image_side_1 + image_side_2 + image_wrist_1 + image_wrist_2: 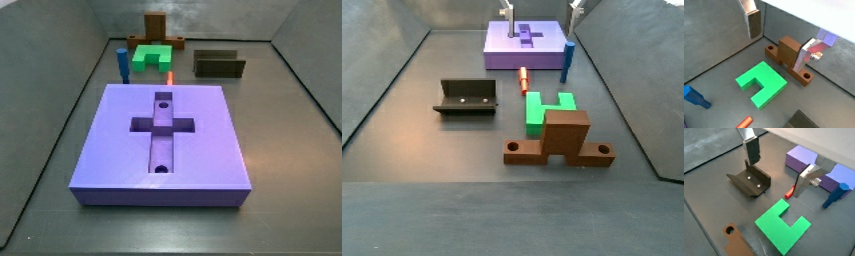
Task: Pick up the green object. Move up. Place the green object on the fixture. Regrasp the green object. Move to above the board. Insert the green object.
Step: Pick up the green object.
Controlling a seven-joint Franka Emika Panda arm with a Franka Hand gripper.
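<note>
We are seeing the board (pixel 201 140) lying flat on the grey floor (pixel 422 110), its cross-shaped recess and two small round holes facing up with nothing in them. In a side view it is sitting at the far end, with the blue and red pegs close by.

The brown wooden upright piece (pixel 564 139) is standing on its two-holed base, just beside the green object (pixel 545 108). The green object is lying flat on the floor, its square notch open; in both wrist views it is sitting below the end effector (pixel 777 168), untouched.

The fixture (pixel 751 181) is resting on the floor off to the side of the green object, near it but apart.

The thin blue upright peg (pixel 568 58) is standing between the board and the green object, and a small red peg (pixel 524 79) is lying on the floor near it.

The end effector is hovering above the floor with its fingers (pixel 753 23) spread apart and holding nothing; in a side view only its fingertips show, above the board (pixel 541 7).
</note>
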